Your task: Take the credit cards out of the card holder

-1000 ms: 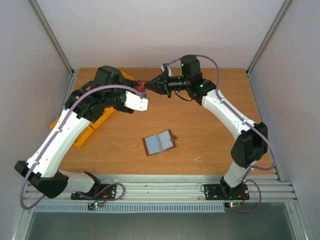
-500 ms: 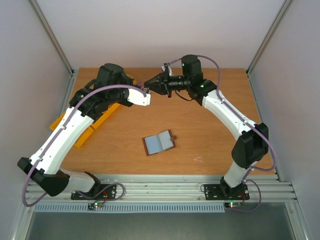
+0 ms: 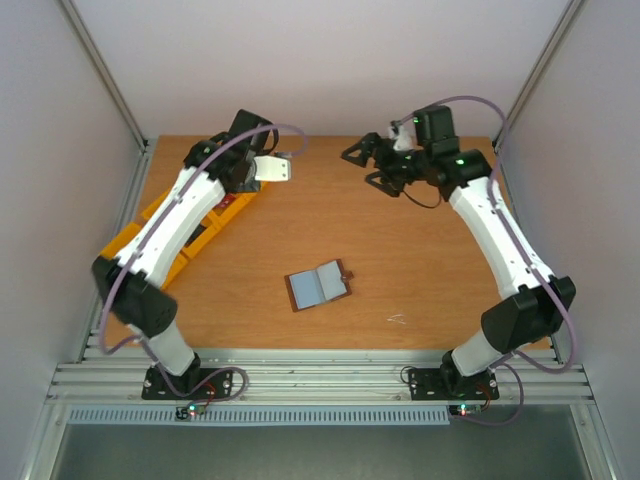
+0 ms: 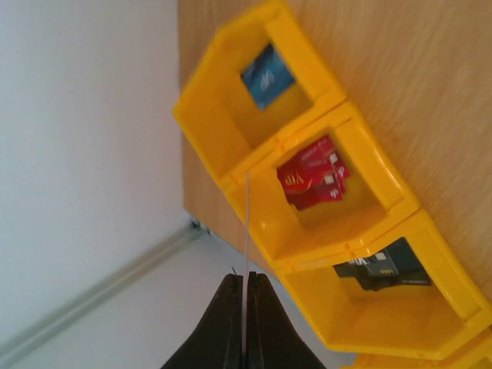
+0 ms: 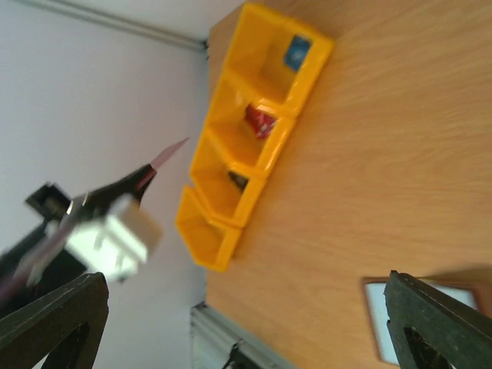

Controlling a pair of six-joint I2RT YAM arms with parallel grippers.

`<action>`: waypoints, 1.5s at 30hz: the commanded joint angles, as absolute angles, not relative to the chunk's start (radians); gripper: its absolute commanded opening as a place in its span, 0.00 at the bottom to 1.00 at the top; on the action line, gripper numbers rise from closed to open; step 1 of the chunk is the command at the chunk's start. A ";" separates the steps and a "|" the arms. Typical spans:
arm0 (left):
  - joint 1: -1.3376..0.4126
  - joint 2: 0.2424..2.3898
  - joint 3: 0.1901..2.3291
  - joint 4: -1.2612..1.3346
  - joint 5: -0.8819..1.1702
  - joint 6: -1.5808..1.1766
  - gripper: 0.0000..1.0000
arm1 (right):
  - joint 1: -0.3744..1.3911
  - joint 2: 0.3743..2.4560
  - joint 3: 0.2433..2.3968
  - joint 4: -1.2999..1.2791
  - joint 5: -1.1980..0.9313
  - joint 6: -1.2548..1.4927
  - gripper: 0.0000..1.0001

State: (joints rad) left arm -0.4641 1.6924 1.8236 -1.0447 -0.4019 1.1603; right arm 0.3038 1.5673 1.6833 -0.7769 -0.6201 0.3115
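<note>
The card holder (image 3: 318, 286) lies open on the table, grey-blue lining up, with no gripper near it. Its corner (image 5: 378, 319) shows beside one finger in the right wrist view. My left gripper (image 4: 246, 275) is shut on a thin credit card (image 4: 247, 223), seen edge-on above the yellow bins. From the right wrist view the same card (image 5: 169, 154) is reddish and sticks out of the left gripper (image 5: 142, 178). More red credit cards (image 4: 311, 178) lie in the middle bin. My right gripper (image 3: 362, 167) hangs open and empty at the back of the table.
A row of yellow bins (image 3: 170, 245) runs along the left edge. One bin holds a blue card (image 4: 267, 75), another a black item (image 4: 380, 269). Small white scraps (image 3: 397, 320) lie near the front right. Walls close in both sides.
The right gripper let go of the card, opened wide and drew back to the right. The left gripper shut on the card and swung left over the bins.
</note>
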 commanded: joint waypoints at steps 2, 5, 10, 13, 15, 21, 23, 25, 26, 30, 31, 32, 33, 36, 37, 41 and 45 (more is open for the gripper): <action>-0.336 1.986 2.086 -1.256 -0.580 0.941 0.00 | 0.166 1.511 1.602 -0.876 -0.602 0.179 0.99; -0.279 2.130 2.230 -1.285 -0.552 0.873 0.00 | 0.122 1.514 1.592 -0.866 -0.614 0.168 0.98; -0.232 2.280 2.308 -1.275 -0.561 0.820 0.00 | 0.091 1.563 1.625 -0.859 -0.647 0.170 0.99; -0.192 2.335 2.318 -1.289 -0.571 0.770 0.00 | 0.083 1.588 1.643 -0.855 -0.655 0.173 0.98; -0.175 2.334 2.288 -1.253 -0.553 0.746 0.00 | 0.083 1.603 1.647 -0.852 -0.661 0.173 0.98; -0.172 2.338 2.200 -1.099 -0.487 0.774 0.00 | 0.083 1.624 1.643 -0.845 -0.691 0.185 0.99; -0.171 2.349 2.189 -1.074 -0.481 0.762 0.00 | 0.083 1.623 1.643 -0.844 -0.693 0.186 0.99; -0.170 2.360 2.165 -1.054 -0.485 0.761 0.00 | 0.083 1.619 1.642 -0.842 -0.692 0.183 0.98; -0.169 2.368 2.156 -1.044 -0.500 0.764 0.00 | 0.083 1.616 1.641 -0.844 -0.689 0.182 0.98; -0.161 2.402 2.159 -1.020 -0.537 0.779 0.00 | 0.083 1.620 1.640 -0.845 -0.702 0.182 0.98; -0.162 2.405 2.159 -1.011 -0.546 0.783 0.00 | 0.082 1.623 1.641 -0.842 -0.712 0.184 0.98; -0.161 2.407 2.160 -1.001 -0.556 0.791 0.00 | 0.082 1.628 1.642 -0.838 -0.724 0.188 0.98; -0.161 2.409 2.157 -0.991 -0.567 0.798 0.00 | 0.081 1.630 1.643 -0.832 -0.736 0.192 0.99; -0.158 2.409 2.134 -0.974 -0.576 0.812 0.00 | 0.081 1.634 1.644 -0.821 -0.752 0.198 0.98; -0.158 2.410 2.126 -0.973 -0.576 0.814 0.00 | 0.081 1.634 1.644 -0.821 -0.753 0.198 0.99; -0.158 2.406 2.117 -1.013 -0.551 0.797 0.54 | 0.081 1.628 1.644 -0.828 -0.758 0.190 0.99; -0.157 2.371 2.116 -1.026 -0.529 0.769 0.73 | 0.081 1.617 1.643 -0.837 -0.756 0.178 0.98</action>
State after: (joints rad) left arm -0.1608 2.3974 2.1231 -1.0271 -0.5449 0.7891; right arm 0.0883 1.6238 1.6150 -0.8379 -0.7372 0.1921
